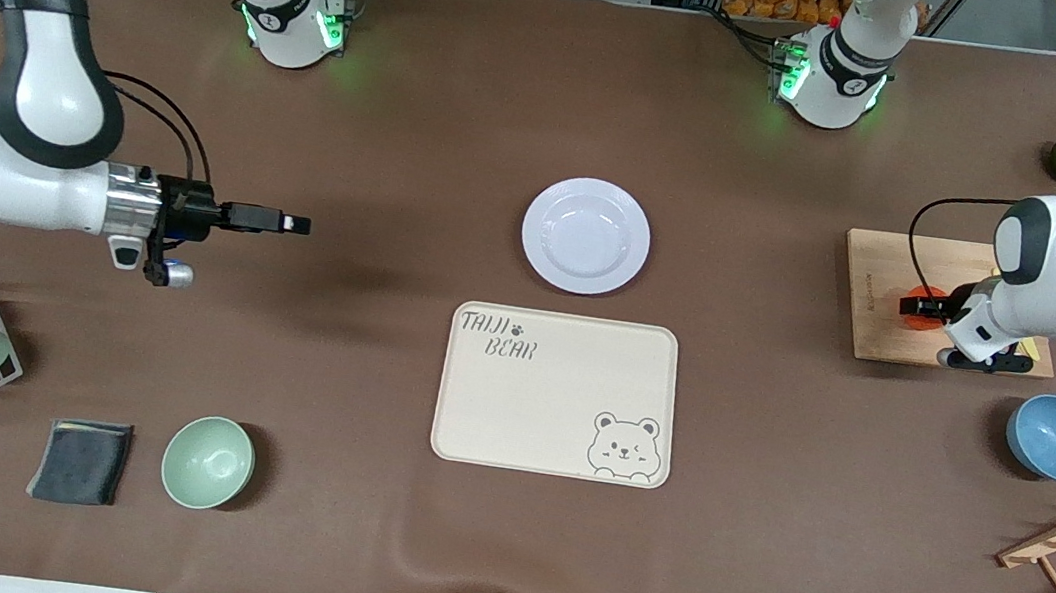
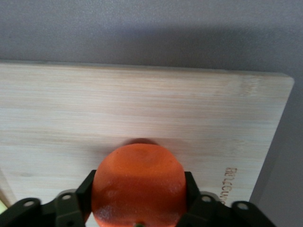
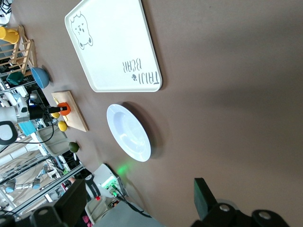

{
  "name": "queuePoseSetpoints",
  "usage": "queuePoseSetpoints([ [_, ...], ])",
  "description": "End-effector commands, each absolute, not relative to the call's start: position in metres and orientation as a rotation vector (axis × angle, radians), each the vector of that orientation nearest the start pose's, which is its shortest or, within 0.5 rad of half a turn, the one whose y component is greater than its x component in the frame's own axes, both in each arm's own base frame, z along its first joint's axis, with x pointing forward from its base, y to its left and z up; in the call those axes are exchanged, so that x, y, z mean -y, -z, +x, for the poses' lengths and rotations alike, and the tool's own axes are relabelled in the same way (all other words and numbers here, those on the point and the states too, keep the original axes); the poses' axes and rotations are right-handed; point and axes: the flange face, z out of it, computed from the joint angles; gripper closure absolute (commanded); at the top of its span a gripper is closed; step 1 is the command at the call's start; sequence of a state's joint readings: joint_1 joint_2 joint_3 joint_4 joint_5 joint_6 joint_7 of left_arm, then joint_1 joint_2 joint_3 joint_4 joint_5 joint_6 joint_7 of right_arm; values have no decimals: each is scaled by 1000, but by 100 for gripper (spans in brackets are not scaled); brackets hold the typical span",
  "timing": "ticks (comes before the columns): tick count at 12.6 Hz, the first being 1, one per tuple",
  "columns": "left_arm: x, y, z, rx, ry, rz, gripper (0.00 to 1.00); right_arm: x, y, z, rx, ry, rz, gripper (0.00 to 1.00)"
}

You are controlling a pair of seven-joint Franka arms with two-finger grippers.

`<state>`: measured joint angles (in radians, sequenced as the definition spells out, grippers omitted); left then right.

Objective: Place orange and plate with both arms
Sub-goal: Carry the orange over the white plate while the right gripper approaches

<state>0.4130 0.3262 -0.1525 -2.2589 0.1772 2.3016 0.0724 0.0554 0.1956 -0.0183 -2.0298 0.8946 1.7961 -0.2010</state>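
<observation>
The orange (image 2: pixel 138 187) sits on the wooden board (image 1: pixel 878 279) at the left arm's end of the table, and your left gripper (image 1: pixel 922 307) is closed on it, one dark finger (image 2: pixel 85 194) pressed to each flank of the fruit. The wrist view shows the fruit filling the span between the fingers, its underside touching the board or very near it (I cannot tell which). So the orange lies directly within that gripper, not to either side of it; being round, it has no long axis to align.

The skin is bright red-orange, dimpled and slightly glossy. It looks firm but likely yielding under pressure. The board is pale bamboo with a straight grain and a small stamped mark near one edge.

The plate (image 1: pixel 586 235) lies flat in the middle of the table, well apart from the orange and toward the right arm's end from it. It is white, glossy and round, with a wide rim and a shallow well. Just nearer the front camera than the plate lies the cream tray (image 1: pixel 551 440) with a printed bear, rectangular with rounded corners and a low lip.

Your right gripper (image 1: pixel 270 222) hovers over bare tablecloth, fingers spread and empty, pointing toward the plate. Of the two, it is the nearer to the plate, so judge that arm the one for the plate.
</observation>
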Motion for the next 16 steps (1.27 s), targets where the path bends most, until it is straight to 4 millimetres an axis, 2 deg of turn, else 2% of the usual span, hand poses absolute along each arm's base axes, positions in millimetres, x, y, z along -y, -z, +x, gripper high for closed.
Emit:
queuePoseSetpoints([
  [1, -132, -195, 486, 62, -470, -3072, 100, -106, -338, 534, -194, -363, -2203, 0],
  [3, -127, -211, 492, 43, -479, -3062, 100, -111, -322, 526, -191, -337, -2147, 0],
  [4, -118, -229, 503, 15, -458, -3060, 100, -115, -314, 522, -172, -314, -2161, 0],
  [6, -96, -261, 526, -34, -447, -3059, 100, -137, -306, 514, -161, -292, -2199, 0],
  [8, -69, -298, 553, -66, -427, -3053, 100, -152, -303, 511, -154, -275, -2214, 0],
  [10, -26, -329, 570, -47, -406, -3045, 100, -157, -295, 506, -162, -263, -2186, 0],
  [12, 26, -352, 581, 3, -344, -3050, 100, -169, -278, 494, -143, -206, -2142, 0],
  [14, 86, -367, 582, 88, -292, -3061, 100, -196, -266, 483, -122, -165, -2169, 0],
  [16, 152, -375, 574, 170, -259, -3065, 100, -212, -260, 473, -104, -139, -2140, 0],
])
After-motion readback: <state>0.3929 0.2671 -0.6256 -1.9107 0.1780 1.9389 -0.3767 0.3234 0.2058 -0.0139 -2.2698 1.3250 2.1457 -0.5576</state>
